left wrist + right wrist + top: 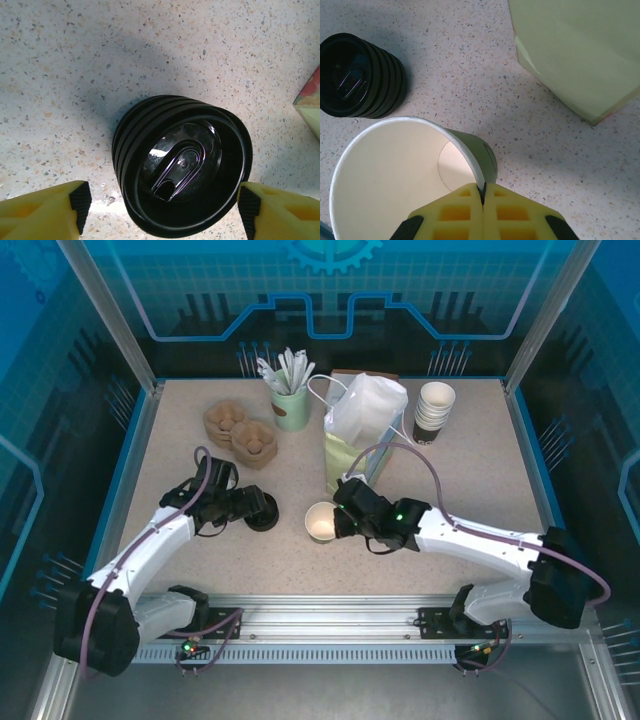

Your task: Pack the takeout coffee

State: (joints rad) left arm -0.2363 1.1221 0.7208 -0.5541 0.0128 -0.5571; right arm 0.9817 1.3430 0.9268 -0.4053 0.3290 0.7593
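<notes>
The coffee cup [320, 523], lidless and showing an empty pale interior, stands upright on the speckled table [170, 470] near its front middle, just in front of the pale green paper bag [355, 435]. The right gripper [343, 517] is clamped on the cup's rim. In the right wrist view its yellow fingers [455, 215] are pressed together with the cup's wall [470, 150] pinched between them, one inside and one outside. The right arm reaches low and nearly flat across the table from its base at the front right corner, the wrist ending at the cup's right side. Just left of the cup sits a stack of black lids [264, 514]. The left gripper [250, 508] is poised over it with jaws apart, a yellow finger [45, 212] on either side of the stack [180, 160] in the left wrist view; whether the black pads touch the lids cannot be told. The left arm rises on a diagonal from the front left corner, elbow bent and wrist tipped down at the stack. Farther back stand a mint-green cup of white stirrers [291, 405], two brown moulded trays [240, 430] to its left, and a stack of white-and-black cups [433, 410] to the right of the bag.
</notes>
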